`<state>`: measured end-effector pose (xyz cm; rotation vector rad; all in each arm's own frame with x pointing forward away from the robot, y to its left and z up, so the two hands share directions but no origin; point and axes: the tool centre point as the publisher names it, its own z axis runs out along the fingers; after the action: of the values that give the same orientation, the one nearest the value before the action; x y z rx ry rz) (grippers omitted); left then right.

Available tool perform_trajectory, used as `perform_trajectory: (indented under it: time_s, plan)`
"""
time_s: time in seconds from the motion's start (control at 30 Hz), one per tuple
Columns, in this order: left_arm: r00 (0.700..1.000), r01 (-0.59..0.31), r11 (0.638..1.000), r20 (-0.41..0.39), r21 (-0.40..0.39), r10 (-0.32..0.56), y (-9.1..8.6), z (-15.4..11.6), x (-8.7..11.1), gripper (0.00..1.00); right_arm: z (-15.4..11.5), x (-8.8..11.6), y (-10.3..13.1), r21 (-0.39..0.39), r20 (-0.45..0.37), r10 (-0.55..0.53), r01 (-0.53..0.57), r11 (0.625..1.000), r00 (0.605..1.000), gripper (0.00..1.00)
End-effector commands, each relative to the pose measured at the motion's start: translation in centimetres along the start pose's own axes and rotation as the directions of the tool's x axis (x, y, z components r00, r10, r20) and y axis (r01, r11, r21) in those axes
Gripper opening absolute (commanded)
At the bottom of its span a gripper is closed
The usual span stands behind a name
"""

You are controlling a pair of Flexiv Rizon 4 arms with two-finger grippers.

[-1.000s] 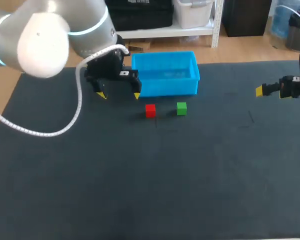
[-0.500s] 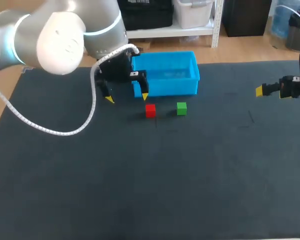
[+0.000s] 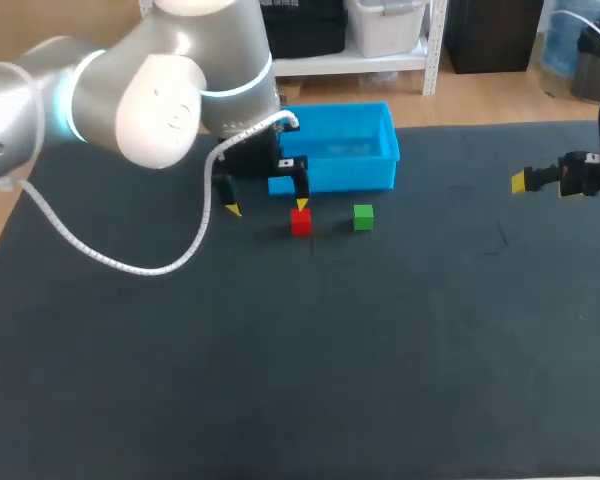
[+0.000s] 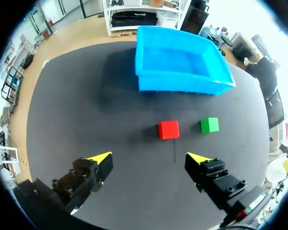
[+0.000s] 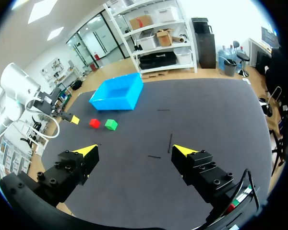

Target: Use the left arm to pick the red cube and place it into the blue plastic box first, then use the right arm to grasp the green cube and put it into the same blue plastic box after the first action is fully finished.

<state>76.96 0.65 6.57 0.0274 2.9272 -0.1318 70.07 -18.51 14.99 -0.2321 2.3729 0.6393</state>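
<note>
Hovering above the table [image 3: 400, 360], your left gripper [image 4: 149, 158] has its fingers spread wide, holding nothing; the red cube [image 4: 168, 130] sits on the table just ahead of them, in front of the blue plastic box [image 4: 182, 87]. Green cube [image 4: 209, 125] lies just beside the red cube, not touching. Your right gripper [image 5: 134, 151] hangs well apart, fingers wide, empty.

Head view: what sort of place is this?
Probably a robot lab bench for pick-and-place trials: a black table with a left gripper and right gripper over it, and a red cube, green cube and blue box set out.
</note>
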Motion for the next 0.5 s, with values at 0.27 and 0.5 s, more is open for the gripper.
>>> perform_trajectory:
  time_s: [0.27, 0.5]
  plan:
    - [1.0, 0.009, 1.0, -0.015, -0.03, -0.009, -0.5, 2.6, -2.1, 1.0, 0.0, 0.0, 0.0, 0.001, 0.0, 0.0, 0.0, 1.0, 1.0, 1.0]
    - [1.0, 0.012, 0.999, -0.018, -0.044, -0.013, -0.5, 3.8, -2.7, 0.97, 0.0, 0.0, 0.0, 0.001, 0.0, 0.0, 0.0, 1.0, 1.0, 1.0]
